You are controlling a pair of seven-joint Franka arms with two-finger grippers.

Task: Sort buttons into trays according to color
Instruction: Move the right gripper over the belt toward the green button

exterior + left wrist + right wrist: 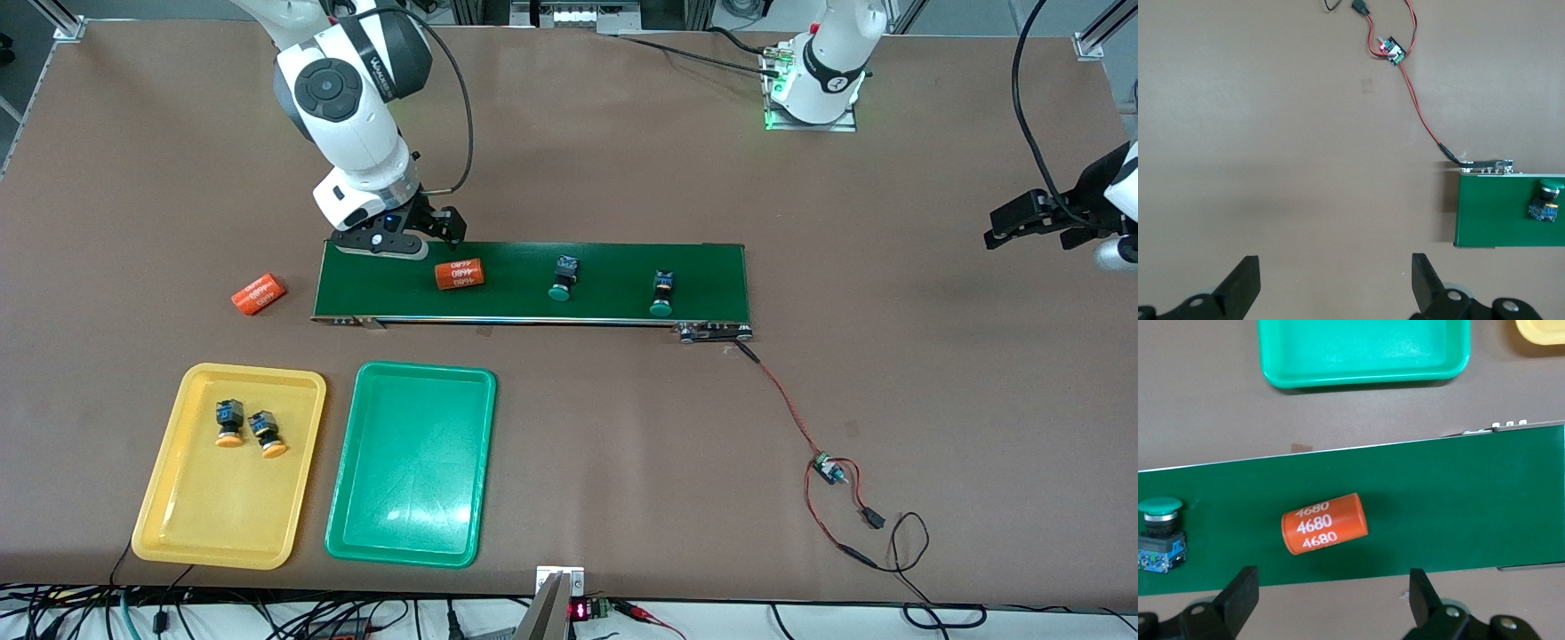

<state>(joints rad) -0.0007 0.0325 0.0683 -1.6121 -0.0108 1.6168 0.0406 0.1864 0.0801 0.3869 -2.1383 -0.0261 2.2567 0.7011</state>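
Observation:
Two green-capped buttons point(562, 277) point(662, 293) lie on the dark-green belt point(533, 307). Two orange-capped buttons point(228, 423) point(266, 434) lie in the yellow tray point(187, 524). The green tray point(347, 516) beside it holds nothing. My right gripper point(418, 236) point(1331, 587) hangs open over the belt's edge at the right arm's end, close to an orange numbered cylinder point(1325, 523); one green button point(1159, 533) shows beside it. My left gripper point(1000, 227) point(1336, 267) waits open over bare table past the belt's other end, where a green button point(1546, 200) shows.
A second orange cylinder point(257, 292) lies on the table off the belt's end, farther from the front camera than the yellow tray. Red and black wires with a small circuit board point(829, 468) run from the belt toward the table's near edge.

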